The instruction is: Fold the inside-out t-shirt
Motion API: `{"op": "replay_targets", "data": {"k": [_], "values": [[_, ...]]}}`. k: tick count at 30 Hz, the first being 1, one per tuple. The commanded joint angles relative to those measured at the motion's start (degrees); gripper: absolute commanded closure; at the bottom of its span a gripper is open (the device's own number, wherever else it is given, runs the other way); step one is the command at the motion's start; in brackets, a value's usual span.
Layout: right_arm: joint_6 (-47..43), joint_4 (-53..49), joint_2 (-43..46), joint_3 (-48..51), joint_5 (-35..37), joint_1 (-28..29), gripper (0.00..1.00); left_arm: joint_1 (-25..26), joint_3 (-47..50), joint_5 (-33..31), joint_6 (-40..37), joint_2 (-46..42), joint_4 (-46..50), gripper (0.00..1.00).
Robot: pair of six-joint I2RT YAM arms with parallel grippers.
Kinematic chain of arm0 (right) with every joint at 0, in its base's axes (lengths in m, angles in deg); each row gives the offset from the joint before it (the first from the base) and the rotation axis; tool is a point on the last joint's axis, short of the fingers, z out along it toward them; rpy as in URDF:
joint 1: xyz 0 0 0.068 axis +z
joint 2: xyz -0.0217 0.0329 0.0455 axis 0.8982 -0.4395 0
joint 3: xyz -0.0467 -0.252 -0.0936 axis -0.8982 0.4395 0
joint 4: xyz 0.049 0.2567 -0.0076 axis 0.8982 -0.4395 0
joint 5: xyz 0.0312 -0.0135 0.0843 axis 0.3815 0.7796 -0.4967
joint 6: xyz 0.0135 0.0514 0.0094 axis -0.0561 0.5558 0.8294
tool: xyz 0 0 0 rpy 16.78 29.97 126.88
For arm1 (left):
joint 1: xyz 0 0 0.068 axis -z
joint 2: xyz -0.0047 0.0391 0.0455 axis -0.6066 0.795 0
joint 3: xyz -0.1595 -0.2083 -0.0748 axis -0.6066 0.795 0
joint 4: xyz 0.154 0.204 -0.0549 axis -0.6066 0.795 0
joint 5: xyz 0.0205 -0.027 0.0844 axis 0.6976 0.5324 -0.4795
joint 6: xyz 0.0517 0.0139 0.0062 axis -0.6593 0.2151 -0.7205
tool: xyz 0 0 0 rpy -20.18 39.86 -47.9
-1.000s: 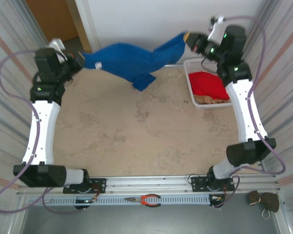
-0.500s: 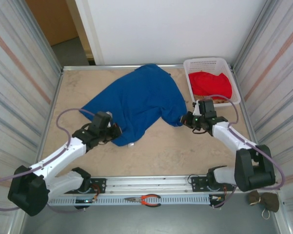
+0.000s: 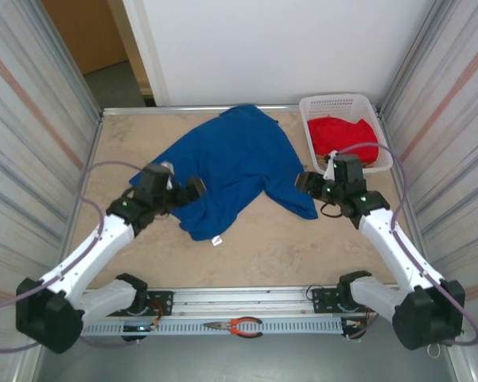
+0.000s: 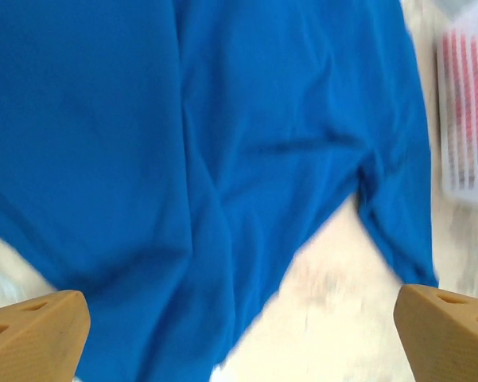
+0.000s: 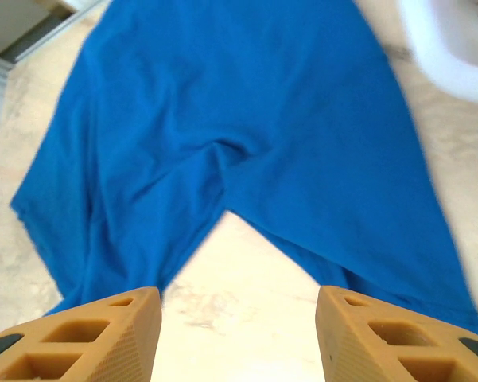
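Seemingly empty: left gripper wide, right gripper half-open.

The t-shirt is solid royal blue; the counter is mottled beige (paler blotches throughout). A white lattice basket holds a red garment. The pliers have red handles, and the left hand has ochre fingers.

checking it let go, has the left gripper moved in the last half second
Yes. The left gripper has shifted away from the near rail, toward the far wall, open over the t-shirt.
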Motion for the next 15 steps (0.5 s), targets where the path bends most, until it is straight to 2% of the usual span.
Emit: {"op": "replay_targets", "data": {"k": [1, 8, 11, 15], "values": [[0.9, 2.2, -8.2, -4.7, 1.6, 3.6, 0.48, -7.1, -6.6, 5.2, -7.1, 9.1, -2.6, 0.01], [3.6, 7.2, -32.3, -17.9, 0.0, 7.0, 0.53, -14.9, -23.6, 7.6, -14.1, 31.7, -0.4, 0.01], [4.8, 7.5, -39.5, -22.0, -0.7, 7.0, 0.54, -16.9, -26.6, 8.4, -14.9, 37.8, 0.5, 0.01], [6.9, 8.6, -45.0, -23.5, -0.3, 6.9, 0.54, -18.3, -26.3, 10.4, -14.8, 41.5, -0.4, 0.01]]}}
